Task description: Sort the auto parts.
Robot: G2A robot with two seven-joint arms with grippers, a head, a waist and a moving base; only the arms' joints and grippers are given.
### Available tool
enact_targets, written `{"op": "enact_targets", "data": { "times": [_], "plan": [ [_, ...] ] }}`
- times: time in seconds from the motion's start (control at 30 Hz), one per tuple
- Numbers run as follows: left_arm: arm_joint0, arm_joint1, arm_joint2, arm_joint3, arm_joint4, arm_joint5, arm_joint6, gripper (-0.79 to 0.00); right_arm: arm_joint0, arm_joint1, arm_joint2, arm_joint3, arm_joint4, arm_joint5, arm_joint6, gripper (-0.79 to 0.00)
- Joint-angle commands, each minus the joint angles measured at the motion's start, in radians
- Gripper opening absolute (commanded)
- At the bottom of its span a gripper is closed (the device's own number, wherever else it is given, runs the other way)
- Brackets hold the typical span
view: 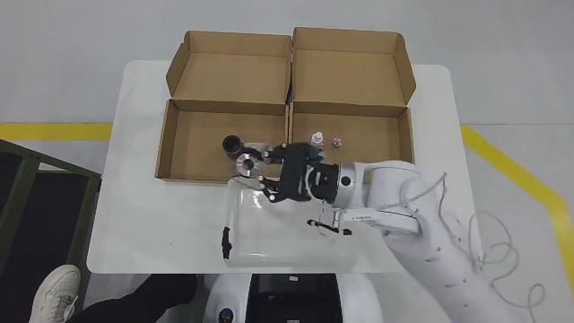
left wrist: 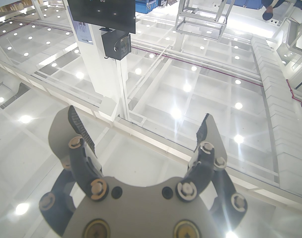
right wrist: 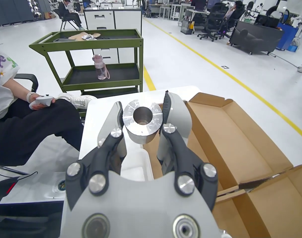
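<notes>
The right gripper (right wrist: 143, 105) is clamped on a silver metal cylinder (right wrist: 142, 125) with a bored centre, its fingers pressed against the sides. In the top view the cylinder is over the near side of the left cardboard box (view: 193, 157). A black ring (view: 232, 144) lies in that box at 11 o'clock from it. At 2 o'clock, a small white part (view: 317, 138) and a smaller dark part (view: 336, 142) sit in the right cardboard box (view: 377, 148). A clear plastic tray (view: 269, 233) lies on the white table (view: 134, 215) at 6 o'clock. The left gripper (left wrist: 139, 115) is spread apart with nothing between its fingers.
</notes>
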Motion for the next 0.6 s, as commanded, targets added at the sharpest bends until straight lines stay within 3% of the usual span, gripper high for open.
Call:
{"op": "enact_targets", "data": {
  "times": [0.0,0.57],
  "plan": [
    [0.000,0.000,0.000,0.000,0.000,0.000,0.000,0.000,0.004,-0.001,-0.011,0.023,-0.020,0.005,0.003,-0.785],
    [0.000,0.000,0.000,0.000,0.000,0.000,0.000,0.000,0.100,-0.038,-0.152,0.233,-0.130,0.091,-0.008,-0.785]
  ]
}}
